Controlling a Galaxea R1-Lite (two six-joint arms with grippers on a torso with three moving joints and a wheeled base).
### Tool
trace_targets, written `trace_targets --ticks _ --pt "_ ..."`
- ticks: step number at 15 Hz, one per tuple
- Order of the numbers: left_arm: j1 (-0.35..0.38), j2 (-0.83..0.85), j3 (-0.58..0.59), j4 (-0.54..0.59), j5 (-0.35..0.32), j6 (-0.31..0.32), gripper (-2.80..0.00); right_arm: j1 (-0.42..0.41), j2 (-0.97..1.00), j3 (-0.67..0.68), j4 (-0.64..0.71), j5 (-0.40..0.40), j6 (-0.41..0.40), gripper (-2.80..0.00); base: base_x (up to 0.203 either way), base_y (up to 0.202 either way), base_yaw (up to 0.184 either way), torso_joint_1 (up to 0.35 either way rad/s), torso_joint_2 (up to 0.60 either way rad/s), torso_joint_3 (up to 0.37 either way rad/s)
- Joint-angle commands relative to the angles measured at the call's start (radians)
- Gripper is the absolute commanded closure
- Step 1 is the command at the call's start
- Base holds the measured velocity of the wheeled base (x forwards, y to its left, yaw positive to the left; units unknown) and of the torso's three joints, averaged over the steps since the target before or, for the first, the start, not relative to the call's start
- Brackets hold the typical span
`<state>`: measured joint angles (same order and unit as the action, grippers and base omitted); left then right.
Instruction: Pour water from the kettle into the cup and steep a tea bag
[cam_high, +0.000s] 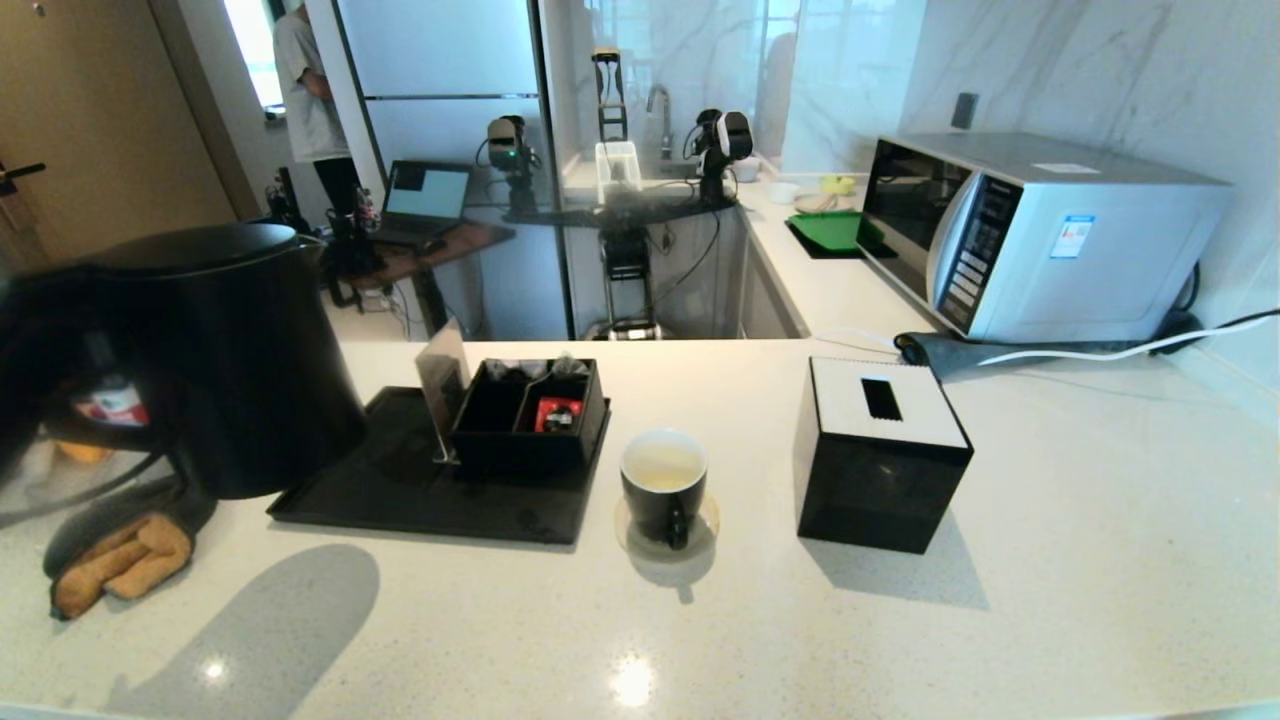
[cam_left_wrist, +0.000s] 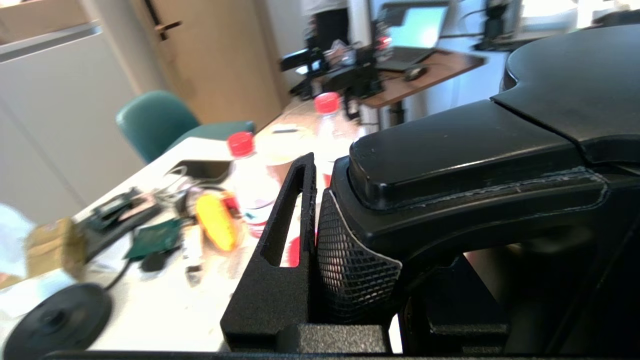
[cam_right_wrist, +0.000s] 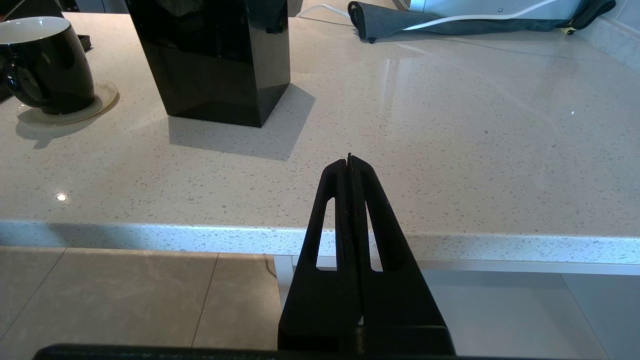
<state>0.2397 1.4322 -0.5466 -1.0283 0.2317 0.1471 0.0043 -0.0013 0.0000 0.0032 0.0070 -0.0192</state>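
The matte black kettle (cam_high: 230, 350) hangs upright above the counter's left end, over the corner of the black tray (cam_high: 400, 490). My left gripper (cam_left_wrist: 360, 200) is shut on the kettle's handle (cam_left_wrist: 475, 160), with one finger (cam_left_wrist: 285, 220) showing beside it. The small black cup (cam_high: 663, 485) stands on a pale coaster in the middle of the counter, and faintly yellowish water (cam_high: 663, 465) lies in it. Pale greyish tea bags (cam_high: 525, 368) seem to lie at the far end of the black organiser box (cam_high: 520, 440). My right gripper (cam_right_wrist: 349, 160) is shut and empty, low before the counter's front edge.
A black tissue box (cam_high: 880, 450) stands right of the cup. A microwave (cam_high: 1030, 230) and a grey cloth (cam_high: 940, 352) are at the back right. A brown mitt (cam_high: 120, 560), red-capped bottles (cam_left_wrist: 245, 175) and the kettle's round base (cam_left_wrist: 55, 320) sit at the left.
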Motion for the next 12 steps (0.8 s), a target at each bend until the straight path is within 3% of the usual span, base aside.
trace_targets --ticks 1,4,12 --pt "0.012 0.062 -0.010 -0.008 0.003 0.006 0.00 0.000 0.001 0.000 0.000 0.001 -0.001 0.00 0.000 0.000 0.000 0.000 0.00 0.000" --pt "0.010 0.152 -0.011 -0.068 0.004 0.008 0.00 0.000 0.001 0.000 0.000 0.001 -0.001 0.00 0.000 0.000 0.000 0.000 0.00 0.000" --pt "0.004 0.500 -0.014 -0.473 0.000 0.007 0.00 0.000 0.001 0.000 0.000 0.001 -0.001 0.00 0.000 0.000 0.000 0.000 0.00 0.000"
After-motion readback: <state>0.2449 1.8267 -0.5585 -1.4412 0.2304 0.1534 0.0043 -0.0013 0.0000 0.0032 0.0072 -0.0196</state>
